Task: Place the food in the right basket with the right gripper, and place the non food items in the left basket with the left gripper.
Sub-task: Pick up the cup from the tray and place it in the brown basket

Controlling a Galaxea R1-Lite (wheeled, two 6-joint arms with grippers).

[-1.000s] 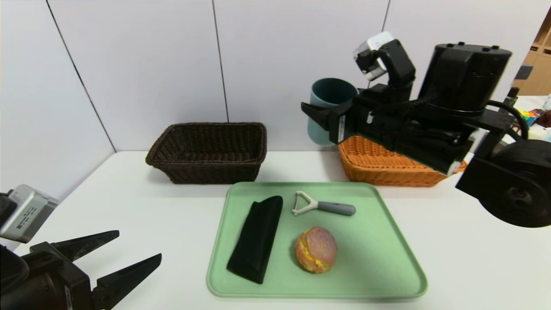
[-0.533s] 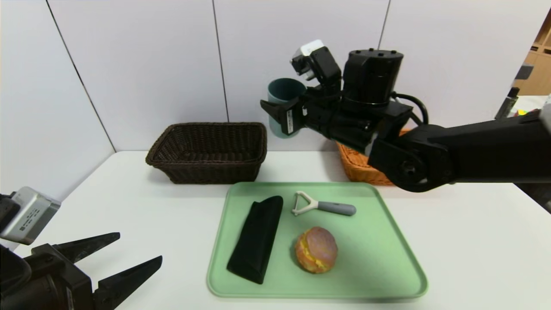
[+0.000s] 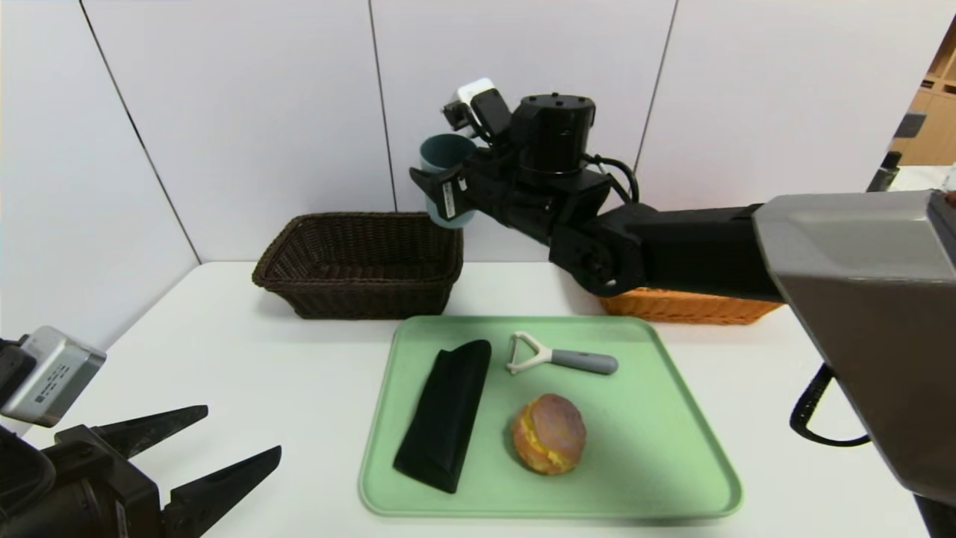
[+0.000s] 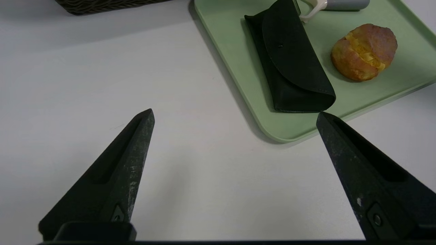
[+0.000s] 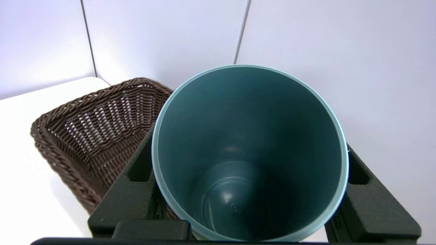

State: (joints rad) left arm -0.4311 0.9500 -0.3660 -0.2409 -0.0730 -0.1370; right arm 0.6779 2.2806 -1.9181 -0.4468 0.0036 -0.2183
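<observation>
1. Gripping the blue-grey cup (image 3: 449, 154) upright, right gripper (image 3: 442, 183) is raised near the dark basket's (image 3: 358, 302) right end.
2. Left gripper (image 3: 243, 430): jaws spread, near the green tray (image 3: 657, 478).
3. Bun (image 3: 549, 433), black pouch (image 3: 444, 415), peeler (image 3: 579, 361): on tray.

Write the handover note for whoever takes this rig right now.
Right pincer: shut on the blue-grey plastic cup, raised near the dark brown wicker basket.
Left pincer: open, idle, left of the green tray.
Done: nothing seen in the brown basket.
Left: cup, black folded pouch, white-and-grey peeler there; round bun to orange wicker basket.
</observation>
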